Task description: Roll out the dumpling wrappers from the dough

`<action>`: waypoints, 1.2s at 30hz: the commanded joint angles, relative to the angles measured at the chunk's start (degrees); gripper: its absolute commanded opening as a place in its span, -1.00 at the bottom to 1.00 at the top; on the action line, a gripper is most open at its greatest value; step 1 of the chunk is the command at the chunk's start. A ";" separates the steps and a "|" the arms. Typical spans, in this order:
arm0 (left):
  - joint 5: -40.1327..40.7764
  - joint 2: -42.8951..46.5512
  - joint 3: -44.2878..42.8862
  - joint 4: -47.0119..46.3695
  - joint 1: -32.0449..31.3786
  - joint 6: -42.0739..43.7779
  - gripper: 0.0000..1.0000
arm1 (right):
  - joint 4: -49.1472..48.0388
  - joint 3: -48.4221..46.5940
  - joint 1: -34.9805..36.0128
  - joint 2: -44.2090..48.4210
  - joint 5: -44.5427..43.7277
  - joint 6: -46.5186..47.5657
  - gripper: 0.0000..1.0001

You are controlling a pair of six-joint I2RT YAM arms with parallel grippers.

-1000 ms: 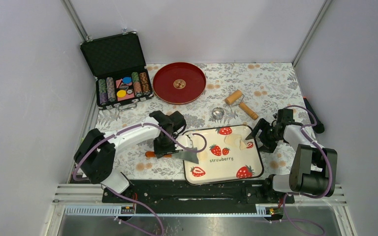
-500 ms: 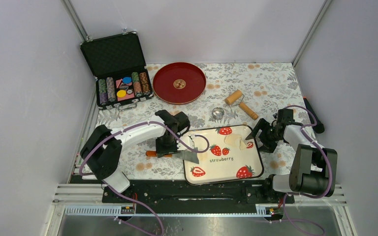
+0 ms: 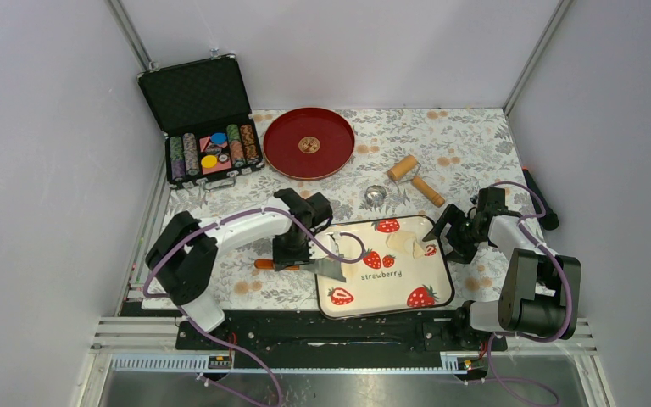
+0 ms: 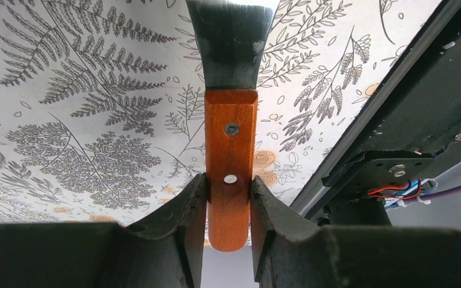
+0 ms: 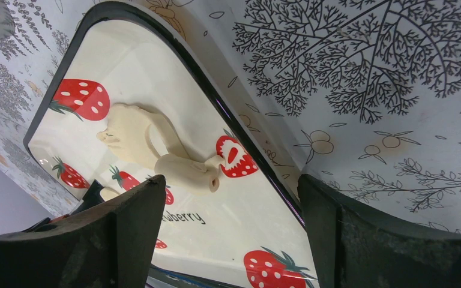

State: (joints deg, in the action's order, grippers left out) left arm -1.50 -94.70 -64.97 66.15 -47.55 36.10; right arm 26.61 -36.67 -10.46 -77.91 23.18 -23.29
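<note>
The left claw (image 4: 229, 193) is clamped on the wooden handle of a scraper (image 4: 230, 150), one finger pressing each side of it. In the left wrist view the dark metal blade runs out of the top edge, so its tip is cut off. From above, the same scraper (image 3: 329, 268) lies low over the patterned surface (image 3: 466, 140). Its blade reaches the left rim of the strawberry tray (image 3: 386, 312), but I cannot tell whether it touches.

The dough (image 5: 156, 150) lies on the tray's far right part, beside a printed strawberry. It is an uneven pale sheet with a thicker rolled lump at its near end. In the top view the dough (image 3: 403, 244) is small and its outline is hard to make out. A further pale scrap (image 5: 109, 193) peeks from behind the right claw's finger, mostly hidden.

The right claw (image 5: 229, 183) hangs with its fingers wide apart, holding nothing, just off the tray's right rim (image 5: 258, 159).

Farther back stand a wooden roller (image 3: 415, 180), a small metal ring cutter (image 3: 376, 196), a red plate (image 3: 308, 142) and an open case of chips (image 3: 199, 119). A black object (image 3: 541, 203) at the right edge is too unclear to name.
</note>
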 commanded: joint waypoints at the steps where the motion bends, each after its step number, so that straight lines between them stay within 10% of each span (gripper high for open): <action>1: -1.93 -0.35 -2.69 -4.81 -0.79 -0.57 -1.00 | -0.02 0.50 0.18 -0.26 3.36 -0.25 0.75; 36: -13.04 12.33 10.96 -29.64 -1.12 -12.39 -1.00 | -0.12 0.59 0.18 0.11 3.64 -0.13 0.76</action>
State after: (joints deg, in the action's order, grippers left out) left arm -10.63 -87.99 -56.05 47.09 -48.38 27.09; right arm 26.22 -36.47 -10.46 -78.04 23.75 -23.29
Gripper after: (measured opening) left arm 0.273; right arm 0.878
